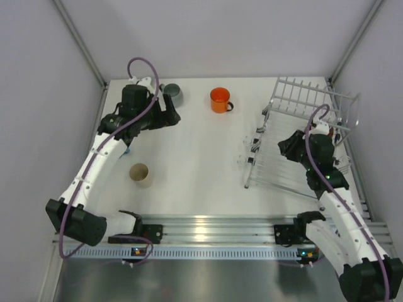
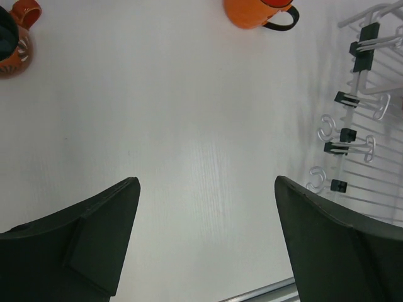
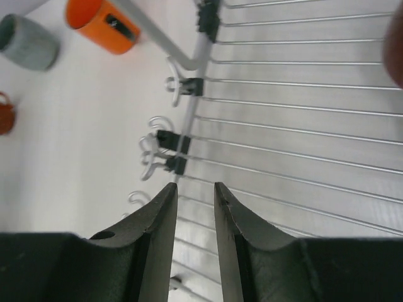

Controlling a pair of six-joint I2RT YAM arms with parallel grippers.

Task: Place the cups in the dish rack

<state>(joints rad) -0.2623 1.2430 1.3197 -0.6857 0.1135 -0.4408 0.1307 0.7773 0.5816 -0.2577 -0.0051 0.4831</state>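
Observation:
The grey mug [image 1: 174, 94] stands at the back left. My left gripper [image 1: 170, 106] is right beside it, wide open and empty [image 2: 208, 182]. The bright orange mug [image 1: 220, 99] stands at the back middle and also shows in the left wrist view [image 2: 258, 12]. The cream mug [image 1: 140, 175] is at the near left. The squat orange-red mug [image 2: 12, 38] is hidden under my left arm from above. The dish rack [image 1: 302, 135] stands at the right. My right gripper [image 1: 286, 146] hovers over its grid base [image 3: 302, 126], jaws narrowly apart and empty [image 3: 195, 185].
A sliver of light blue [image 1: 128, 150] shows under my left arm. A dark red shape [image 3: 397, 44] sits at the right edge of the right wrist view, over the rack. Black clips [image 2: 352, 97] line the rack's left edge. Grey walls enclose the table.

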